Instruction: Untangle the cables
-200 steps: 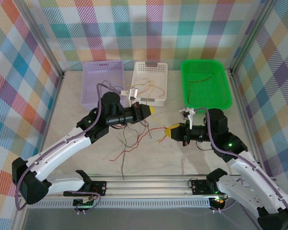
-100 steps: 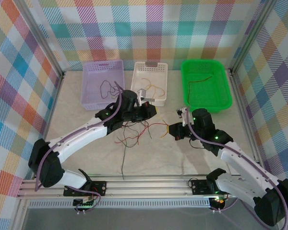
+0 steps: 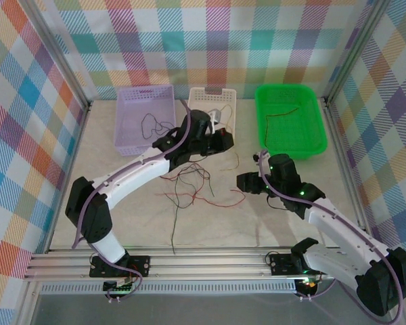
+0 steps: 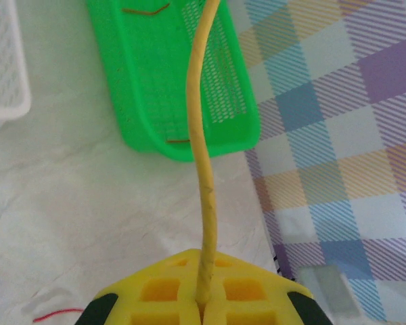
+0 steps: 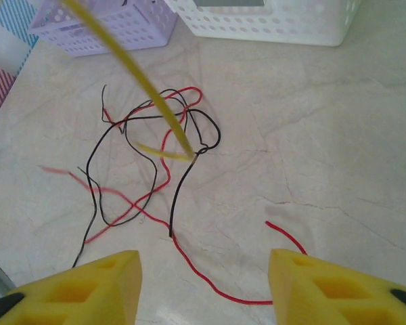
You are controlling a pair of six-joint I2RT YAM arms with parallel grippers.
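**Left claw clamped on a yellow wire, right claw apart over the tangle**

The left claw [image 4: 203, 303] has its yellow foam pads pressed together on one thin yellow wire [image 4: 204, 169], which stands out straight from between them. Seen from above, this claw hangs at the near wall of the white perforated plastic basket [image 3: 231, 108]. The right claw [image 5: 203, 271] stands wide apart with nothing between its fingers, low over the pale marbled bench [image 5: 325, 156]. In its wrist view the yellow wire slants down from the upper left and hangs in front of the loose tangle of thin red and black wires [image 5: 161, 162]. The tangle lies on the bench between the two arms, near the white basket. Along the far edge sit a lilac perforated plastic basket [image 3: 125, 115] with a dark wire in it, the white basket with pale yellow strands, and a bright green mesh tray [image 3: 304, 132] holding a thin dark wire. Checked cloth walls close in the bench. A small grey tag [image 3: 215, 89] on the white basket's far rim is too small to read
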